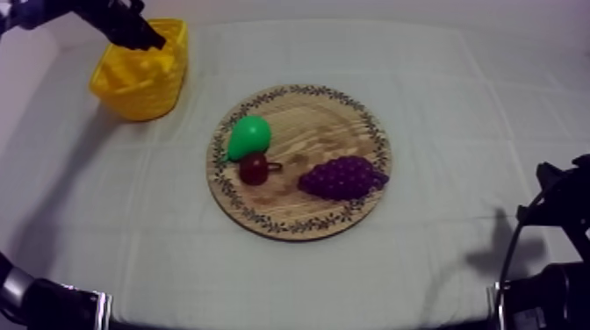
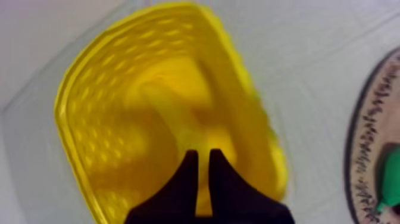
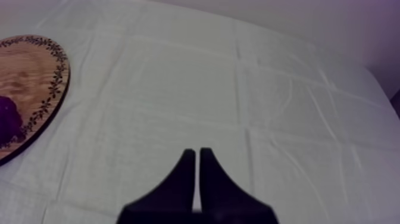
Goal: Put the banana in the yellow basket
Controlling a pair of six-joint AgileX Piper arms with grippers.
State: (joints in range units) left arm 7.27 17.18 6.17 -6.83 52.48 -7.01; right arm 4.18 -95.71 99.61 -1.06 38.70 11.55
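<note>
We see a board (image 1: pixel 307 118) of pale wood, grain showing, matt, with a darker printed rim. On it the pear (image 1: pixel 248 136) and the small red fruit (image 1: pixel 255 168) look like smooth, faintly glossy plastic; the grapes (image 1: pixel 341 177) are knobbly and duller. Under the board lies a matt cloth (image 1: pixel 439 254), creased in squares. Beyond the board's far-left edge the basket (image 1: pixel 132 96) looks like bright plastic with a latticed wall.

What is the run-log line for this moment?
left gripper over yellow basket | right gripper shut | board: pear, small red fruit, grapes
</note>
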